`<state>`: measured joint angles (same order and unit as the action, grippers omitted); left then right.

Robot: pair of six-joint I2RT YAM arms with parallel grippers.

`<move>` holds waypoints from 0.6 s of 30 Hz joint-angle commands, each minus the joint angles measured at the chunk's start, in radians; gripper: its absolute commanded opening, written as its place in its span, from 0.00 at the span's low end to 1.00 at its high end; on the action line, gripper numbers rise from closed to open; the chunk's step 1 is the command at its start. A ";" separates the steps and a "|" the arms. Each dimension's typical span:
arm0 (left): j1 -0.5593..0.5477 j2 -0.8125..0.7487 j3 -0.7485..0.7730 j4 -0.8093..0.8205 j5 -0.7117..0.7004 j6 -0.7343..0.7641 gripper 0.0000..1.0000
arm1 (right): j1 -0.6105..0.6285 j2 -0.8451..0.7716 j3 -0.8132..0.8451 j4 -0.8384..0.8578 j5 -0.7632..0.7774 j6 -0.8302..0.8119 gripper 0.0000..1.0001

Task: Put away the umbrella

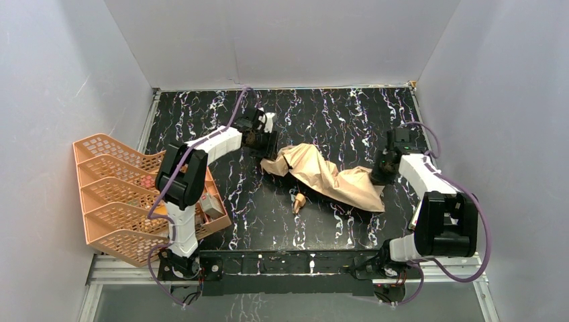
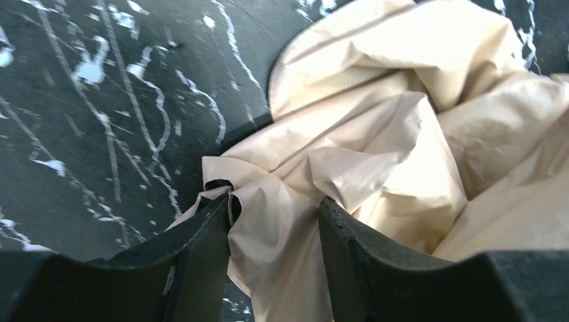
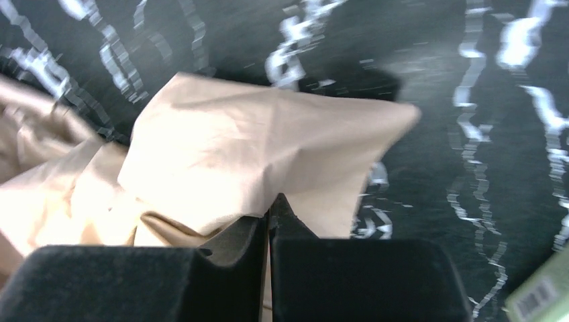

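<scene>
Between the two pairs of fingers, on the black, white-veined table, we find the umbrella lying collapsed, its tan canopy crumpled into one long heap. The left gripper sits at one end of that heap and the right gripper at the other. The small tan handle lies on the table on the near side of the heap, apart from both pairs of fingers and roughly midway between them.

Seen from the left wrist, the left fingers stand apart, with a loose fold of canopy running up between them. The fold's dark-edged corner touches the inner face of the left-hand finger (we cannot tell whether the cloth is being pressed). Beyond the fingertips and to their right the canopy piles up in creases. To their left is bare table.

Seen from the right wrist, the right fingers are all but together, clamped on a thin edge of the canopy. A flat flap of cloth spreads out just beyond the tips, and more bunches up to their left.

To the right of those fingers, at the frame's lower corner, a green thing with a barcode shows (too blurred for us to name). An orange mesh rack stands well off to the left of the left fingers.
</scene>
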<state>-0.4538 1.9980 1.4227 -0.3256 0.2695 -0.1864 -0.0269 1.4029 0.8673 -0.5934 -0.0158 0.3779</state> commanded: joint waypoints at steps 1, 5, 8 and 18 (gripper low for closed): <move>-0.042 -0.106 -0.052 0.020 0.068 -0.021 0.46 | 0.133 0.007 0.006 0.038 -0.076 0.046 0.10; -0.101 -0.156 -0.117 0.057 0.084 -0.036 0.46 | 0.245 0.059 -0.015 0.118 -0.117 0.157 0.10; -0.142 -0.177 -0.161 0.101 0.123 -0.068 0.45 | 0.334 0.114 -0.014 0.241 -0.161 0.235 0.10; -0.204 -0.212 -0.219 0.221 0.098 -0.212 0.45 | 0.499 0.278 0.087 0.605 -0.419 0.285 0.13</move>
<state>-0.6556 1.8553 1.2098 -0.1650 0.3779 -0.3233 0.4484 1.6863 0.8974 -0.1841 -0.2726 0.6411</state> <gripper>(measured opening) 0.454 0.124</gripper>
